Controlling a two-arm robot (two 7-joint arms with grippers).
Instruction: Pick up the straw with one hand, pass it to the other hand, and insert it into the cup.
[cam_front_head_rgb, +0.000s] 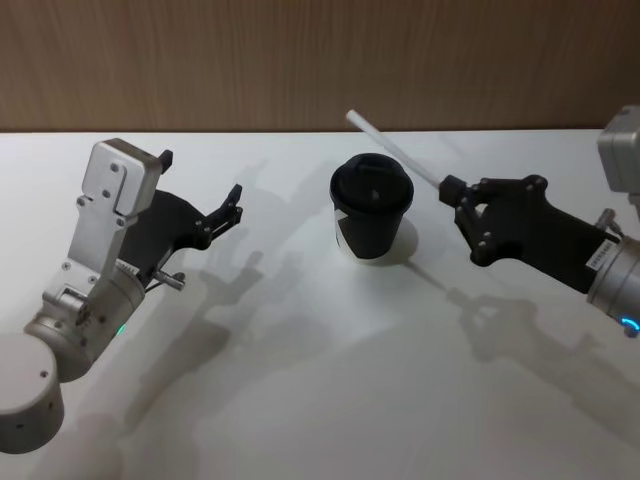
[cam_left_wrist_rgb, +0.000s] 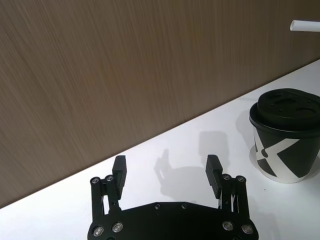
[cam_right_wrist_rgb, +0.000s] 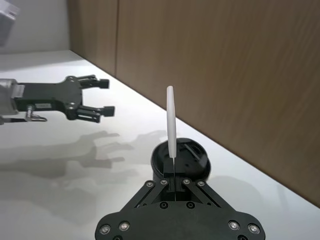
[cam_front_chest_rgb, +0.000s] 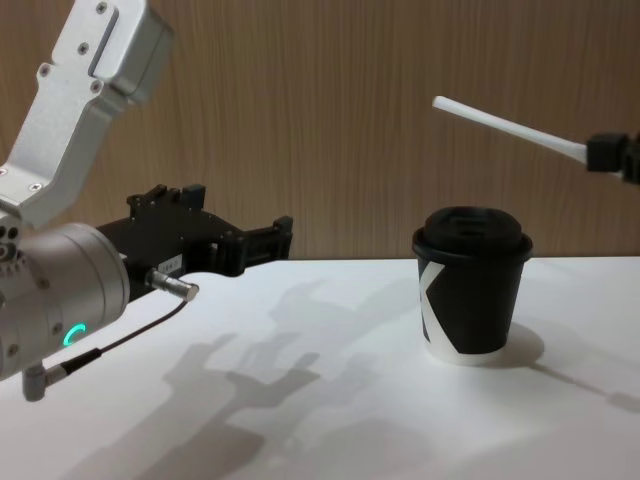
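While the right gripper (cam_front_head_rgb: 452, 190) is clamped on one end of the straw (cam_front_head_rgb: 395, 148), the rest of the straw sticks out free in the air. Long axis: from the pinch, right of the cup (cam_front_head_rgb: 370, 212), it runs toward the robot's left and away toward the wood wall (cam_front_head_rgb: 300, 60). Chest view shows it slanted, not vertical. The free end is the high end, pointing left, roughly over the cup's left edge. The gripped end is lower, off to the cup's right. The straw is above the lid (cam_front_chest_rgb: 472, 228) and not touching it. From the right wrist, the straw comes straight out from between the closed fingertips, in line with the gripper, with the lid beyond it.

Cup stands upright on the white table (cam_front_head_rgb: 300, 400), mid-scene, between the two grippers. Markings: a white angular mark on the black side, K- or X-like, not readable as text. White base rim. Small white sticker (cam_front_head_rgb: 597, 255) on the right gripper's wrist, print too small to read.

Left gripper (cam_front_head_rgb: 232, 208) hovers above the table to the cup's left, well apart from it, tips aimed toward the cup. Its fingers (cam_left_wrist_rgb: 119, 171) are spread wide with nothing between them. Green ring light (cam_front_chest_rgb: 70, 335) on the left arm.
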